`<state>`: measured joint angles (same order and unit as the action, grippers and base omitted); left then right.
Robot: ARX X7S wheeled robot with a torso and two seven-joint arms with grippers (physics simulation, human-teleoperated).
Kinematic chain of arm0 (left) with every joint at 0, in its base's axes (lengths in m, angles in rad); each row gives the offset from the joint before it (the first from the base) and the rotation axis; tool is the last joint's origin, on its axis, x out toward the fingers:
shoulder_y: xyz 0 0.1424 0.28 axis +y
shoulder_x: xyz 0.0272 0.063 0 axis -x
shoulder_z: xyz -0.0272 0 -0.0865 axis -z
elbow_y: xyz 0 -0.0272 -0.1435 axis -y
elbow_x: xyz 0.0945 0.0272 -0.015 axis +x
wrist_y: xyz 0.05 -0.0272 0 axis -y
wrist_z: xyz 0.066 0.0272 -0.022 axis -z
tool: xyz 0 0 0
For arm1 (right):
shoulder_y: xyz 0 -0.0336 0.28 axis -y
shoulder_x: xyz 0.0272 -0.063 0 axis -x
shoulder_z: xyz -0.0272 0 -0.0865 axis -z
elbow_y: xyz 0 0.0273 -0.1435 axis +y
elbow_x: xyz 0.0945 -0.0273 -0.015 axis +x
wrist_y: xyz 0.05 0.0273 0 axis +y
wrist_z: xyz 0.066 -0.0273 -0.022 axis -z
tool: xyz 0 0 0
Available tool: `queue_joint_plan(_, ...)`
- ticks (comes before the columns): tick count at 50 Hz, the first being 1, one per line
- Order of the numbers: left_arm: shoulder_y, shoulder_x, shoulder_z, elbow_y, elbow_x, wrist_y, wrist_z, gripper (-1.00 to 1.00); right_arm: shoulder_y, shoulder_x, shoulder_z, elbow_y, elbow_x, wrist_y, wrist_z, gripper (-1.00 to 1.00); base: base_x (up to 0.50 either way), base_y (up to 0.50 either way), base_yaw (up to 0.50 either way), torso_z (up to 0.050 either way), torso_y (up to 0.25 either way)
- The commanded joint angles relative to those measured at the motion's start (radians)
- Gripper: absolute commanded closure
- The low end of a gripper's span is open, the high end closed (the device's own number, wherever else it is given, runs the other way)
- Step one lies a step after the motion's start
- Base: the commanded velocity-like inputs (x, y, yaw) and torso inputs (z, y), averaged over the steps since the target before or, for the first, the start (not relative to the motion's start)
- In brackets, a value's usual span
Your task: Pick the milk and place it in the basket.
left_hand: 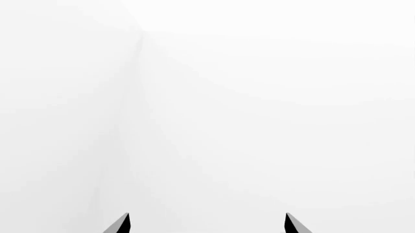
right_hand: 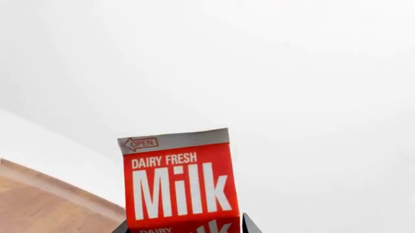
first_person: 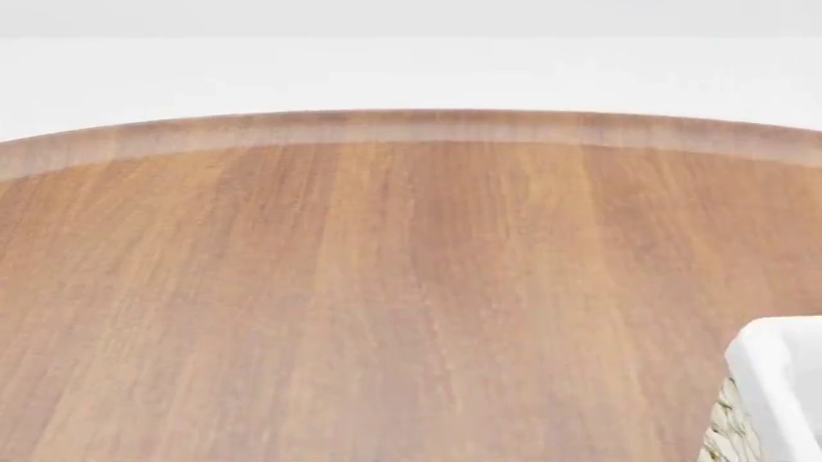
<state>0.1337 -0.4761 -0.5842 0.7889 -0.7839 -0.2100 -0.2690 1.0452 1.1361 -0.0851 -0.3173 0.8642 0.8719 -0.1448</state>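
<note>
In the right wrist view my right gripper [right_hand: 184,228] is shut on the milk [right_hand: 178,187], a carton with a red front and white "Milk" lettering, which stands upright between the two dark fingertips and is lifted off the table. In the head view only a corner of the basket [first_person: 771,375] shows at the lower right, with white cloth over its rim and cream wicker below. Neither gripper shows in the head view. In the left wrist view my left gripper [left_hand: 207,224] is open and empty, its two fingertips wide apart before a white background.
The round wooden table [first_person: 385,289] fills the head view, its far curved edge running across the top. An edge of the table [right_hand: 45,204] also shows in the right wrist view. White walls lie beyond.
</note>
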Motion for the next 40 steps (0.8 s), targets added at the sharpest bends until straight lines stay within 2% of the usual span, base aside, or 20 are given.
queue_joint_plan(1, 0.002, 0.016, -0.022, 0.004, 0.016, 0.0, 0.021, -1.0, -0.107, 0.163, 0.253, -0.008, 0.028, 0.058, -0.088, 1.0, 0.0, 0.0, 0.0, 0.0, 0.0)
queue_joint_plan(6, 0.003, 0.016, -0.022, 0.003, 0.019, 0.001, 0.02, -1.0, -0.192, 0.178, 0.331, 0.018, 0.017, 0.073, -0.112, 1.0, 0.0, 0.0, 0.0, 0.002, 0.002)
queue_joint_plan(8, 0.004, 0.017, -0.022, 0.003, 0.017, 0.002, 0.021, -1.0, -0.204, 0.196, 0.312, 0.03, 0.011, 0.114, -0.09, 1.0, 0.0, 0.0, 0.0, 0.0, 0.0)
queue_joint_plan(12, 0.003, 0.017, -0.02, 0.002, 0.019, 0.002, 0.021, -1.0, -0.31, 0.169, 0.407, 0.033, -0.022, 0.106, -0.125, 1.0, 0.0, 0.0, 0.0, 0.0, 0.0)
queue_joint_plan(20, 0.004, 0.016, -0.019, 0.002, 0.018, 0.003, 0.02, -1.0, -0.385, 0.163, 0.437, 0.062, -0.057, 0.107, -0.164, 1.0, 0.0, 0.0, 0.0, 0.0, 0.001)
queue_joint_plan(25, 0.004, 0.016, -0.018, 0.002, 0.018, 0.005, 0.02, -1.0, -0.37, 0.161, 0.385, 0.104, -0.069, 0.096, -0.163, 1.0, 0.0, 0.0, 0.0, 0.0, 0.002)
queue_joint_plan(35, 0.005, 0.015, -0.017, 0.0, 0.019, 0.007, 0.021, -1.0, -0.238, 0.114, 0.152, 0.211, -0.127, 0.064, -0.187, 1.0, 0.0, 0.0, 0.0, 0.001, 0.001)
queue_joint_plan(40, 0.005, 0.014, -0.019, 0.0, 0.015, 0.007, 0.018, -1.0, -0.23, 0.092, 0.101, 0.248, -0.152, 0.051, -0.204, 1.0, 0.0, 0.0, 0.0, 0.0, 0.0)
